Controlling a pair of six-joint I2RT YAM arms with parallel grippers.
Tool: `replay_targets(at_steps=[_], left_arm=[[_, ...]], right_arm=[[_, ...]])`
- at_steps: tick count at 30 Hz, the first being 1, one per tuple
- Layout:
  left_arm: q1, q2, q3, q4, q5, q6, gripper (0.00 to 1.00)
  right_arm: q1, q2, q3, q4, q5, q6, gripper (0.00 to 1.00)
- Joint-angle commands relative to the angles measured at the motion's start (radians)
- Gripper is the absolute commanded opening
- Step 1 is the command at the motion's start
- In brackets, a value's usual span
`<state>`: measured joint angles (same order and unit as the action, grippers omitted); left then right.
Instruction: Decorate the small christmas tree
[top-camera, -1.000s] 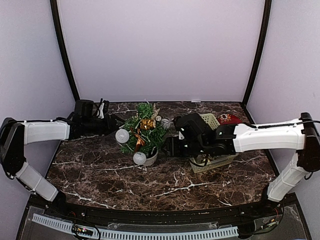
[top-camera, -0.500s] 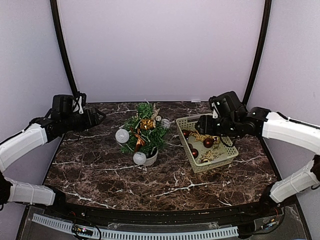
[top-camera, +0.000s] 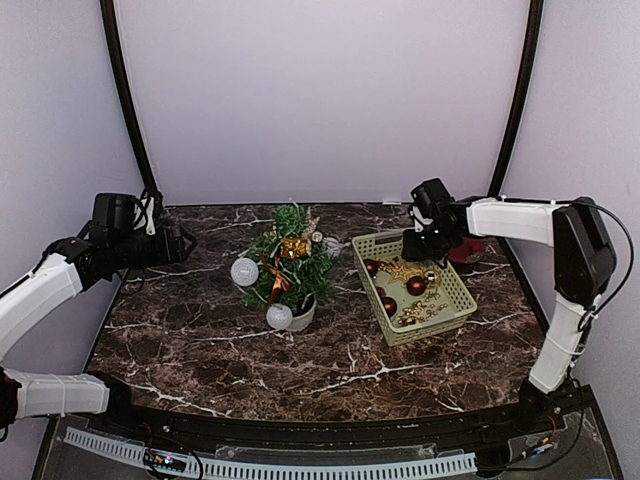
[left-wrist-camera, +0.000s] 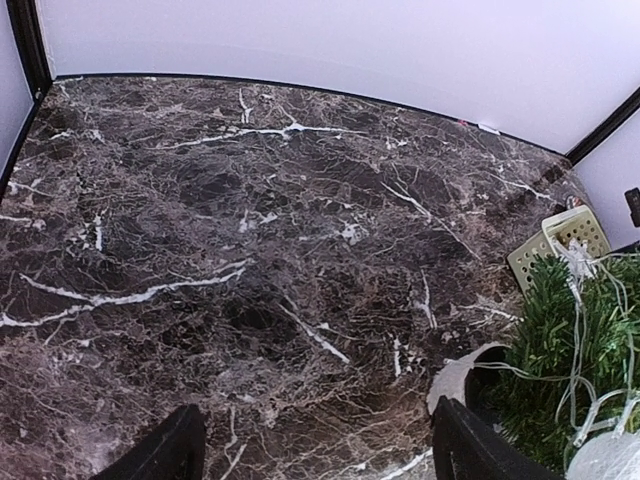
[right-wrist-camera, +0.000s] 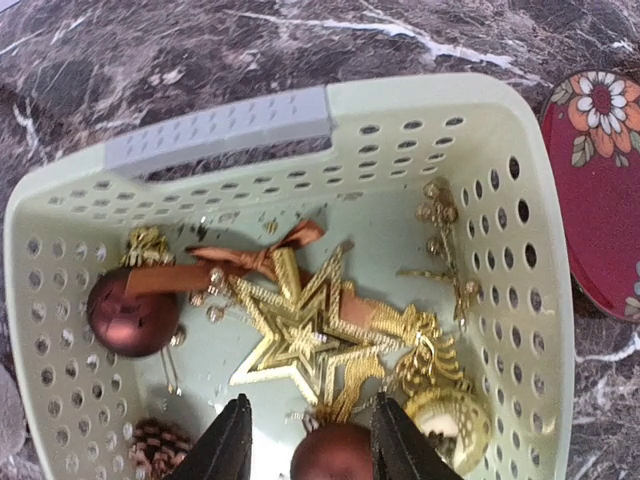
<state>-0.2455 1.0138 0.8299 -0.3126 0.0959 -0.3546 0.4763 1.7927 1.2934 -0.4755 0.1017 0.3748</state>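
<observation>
The small christmas tree stands in its white pot mid-table, carrying two white balls, a gold bow and a thin light string. My left gripper hovers left of it, open and empty; in the left wrist view the tree sits at the lower right, beside the right fingertip. My right gripper hangs over the far end of the pale green basket. Its jaws are open, either side of a dark red ball lying in the basket.
The basket also holds a gold star, a brown ribbon bow, another dark red ball, a pine cone and a gold bauble. A red flowered tin lies just outside its right wall.
The right arm swung from the tree side to the basket's far end, and its jaws narrowed. The left arm drew back left from the tree with its jaws wider.
</observation>
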Motion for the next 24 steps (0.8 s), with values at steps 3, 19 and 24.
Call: replay_targets(at_steps=[3,19,24], left_arm=[[0.009,-0.004,0.004,-0.032,-0.065,0.167,0.80],[0.009,0.067,-0.035,0.055,-0.056,0.238,0.80],[0.009,0.071,-0.043,0.066,-0.052,0.241,0.80]], right_arm=[[-0.030,0.144,0.145,0.016,-0.031,-0.105,0.39],[-0.061,0.349,0.250,0.125,0.017,0.002,0.30],[-0.061,0.381,0.257,0.133,-0.024,0.019,0.29]])
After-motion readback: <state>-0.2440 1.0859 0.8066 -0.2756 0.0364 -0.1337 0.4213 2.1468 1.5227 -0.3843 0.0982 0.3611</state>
